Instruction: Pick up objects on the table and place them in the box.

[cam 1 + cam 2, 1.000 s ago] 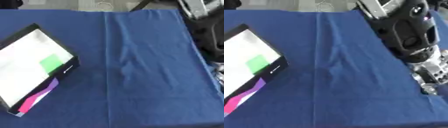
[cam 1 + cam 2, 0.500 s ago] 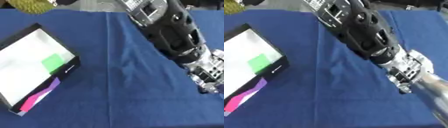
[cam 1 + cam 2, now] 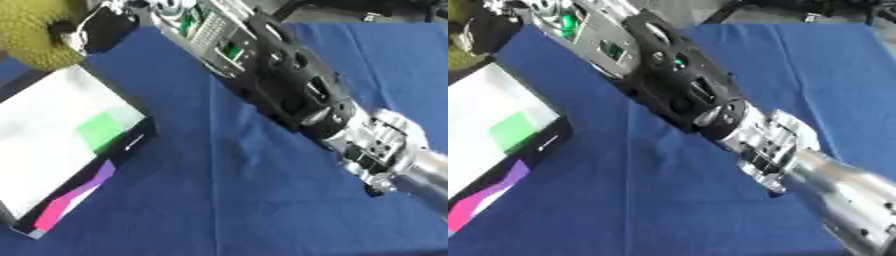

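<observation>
1. The right arm [image 3: 289, 90] reaches from the near right across the blue table [image 3: 262, 200] to the far left.
2. The right hand [image 3: 96, 30] holds a yellow-green object [image 3: 31, 35] above the box's [image 3: 61, 145] far edge; its fingers' exact pose I cannot tell.

Both eyes look down from the robot's head onto the blue table [image 3: 227, 200], near enough that the right arm [image 3: 684, 95] crosses each view diagonally. They share the box [image 3: 61, 150] at left and the arm. The right eye's view sits slightly further right, cutting off more of the box.
</observation>
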### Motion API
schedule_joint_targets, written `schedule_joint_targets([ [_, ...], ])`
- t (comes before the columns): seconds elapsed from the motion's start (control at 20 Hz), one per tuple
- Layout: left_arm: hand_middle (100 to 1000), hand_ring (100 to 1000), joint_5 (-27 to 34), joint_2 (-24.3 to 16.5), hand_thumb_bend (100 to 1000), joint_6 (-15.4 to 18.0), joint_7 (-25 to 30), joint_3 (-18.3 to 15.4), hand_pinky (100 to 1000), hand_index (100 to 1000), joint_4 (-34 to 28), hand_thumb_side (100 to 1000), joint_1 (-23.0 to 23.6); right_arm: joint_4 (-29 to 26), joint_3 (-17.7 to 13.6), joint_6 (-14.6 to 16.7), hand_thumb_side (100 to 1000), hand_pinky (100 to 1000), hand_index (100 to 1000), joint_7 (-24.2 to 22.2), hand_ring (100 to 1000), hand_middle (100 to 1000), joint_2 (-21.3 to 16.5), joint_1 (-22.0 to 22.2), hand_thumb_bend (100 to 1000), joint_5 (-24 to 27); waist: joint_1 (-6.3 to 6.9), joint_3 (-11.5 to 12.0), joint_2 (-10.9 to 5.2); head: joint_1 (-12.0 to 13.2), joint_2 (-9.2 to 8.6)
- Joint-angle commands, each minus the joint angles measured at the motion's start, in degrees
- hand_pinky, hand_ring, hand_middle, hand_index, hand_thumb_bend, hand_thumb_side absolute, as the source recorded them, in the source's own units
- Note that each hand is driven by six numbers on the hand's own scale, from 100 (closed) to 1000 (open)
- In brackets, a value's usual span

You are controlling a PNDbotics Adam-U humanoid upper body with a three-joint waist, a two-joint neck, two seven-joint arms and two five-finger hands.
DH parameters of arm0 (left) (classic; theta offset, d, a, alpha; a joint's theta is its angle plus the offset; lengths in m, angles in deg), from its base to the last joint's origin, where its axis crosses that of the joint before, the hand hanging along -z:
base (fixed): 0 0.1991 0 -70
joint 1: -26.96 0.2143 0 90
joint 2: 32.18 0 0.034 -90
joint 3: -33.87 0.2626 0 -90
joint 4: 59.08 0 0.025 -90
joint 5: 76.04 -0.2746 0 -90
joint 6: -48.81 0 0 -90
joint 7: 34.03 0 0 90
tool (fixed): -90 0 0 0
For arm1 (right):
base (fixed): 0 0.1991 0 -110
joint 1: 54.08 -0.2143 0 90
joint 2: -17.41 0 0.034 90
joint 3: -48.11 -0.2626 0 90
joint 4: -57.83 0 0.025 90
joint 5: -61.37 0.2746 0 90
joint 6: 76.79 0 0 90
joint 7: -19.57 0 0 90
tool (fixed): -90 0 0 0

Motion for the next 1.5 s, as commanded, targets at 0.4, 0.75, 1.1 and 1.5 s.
schedule_joint_targets([
  [0.4,576,783,0.42,-1.47,558,-0.08,0.51,-0.13,771,790,-1.36,586,-2.15,7.93,0.47,2.81,100,794,603,1.69,569,428,3.82,1.84,100,-3.49,0.65,1.98,1.0,0.23,-2.22],
  [0.75,575,783,0.53,-1.19,558,-0.04,0.41,-0.3,771,790,-1.37,587,-2.23,11.28,0.76,4.57,100,799,621,2.4,595,446,5.12,2.86,100,-5.75,0.25,2.55,1.6,-0.81,-2.4],
  [1.1,575,783,0.6,-1.09,559,0.05,0.25,-0.51,771,791,-1.31,588,-1.87,11.02,0.79,7.49,194,891,930,-2.12,864,781,4.71,3.09,100,-9.64,0.16,2.44,1.68,-1.29,-2.6],
  [1.5,575,784,0.68,-1.13,560,0.11,0.1,-0.71,771,792,-1.1,589,-1.41,4.74,-0.27,8.59,506,989,1000,-4.53,995,898,2.94,2.82,165,-11.81,0.1,1.76,1.64,-2.18,-1.92],
])
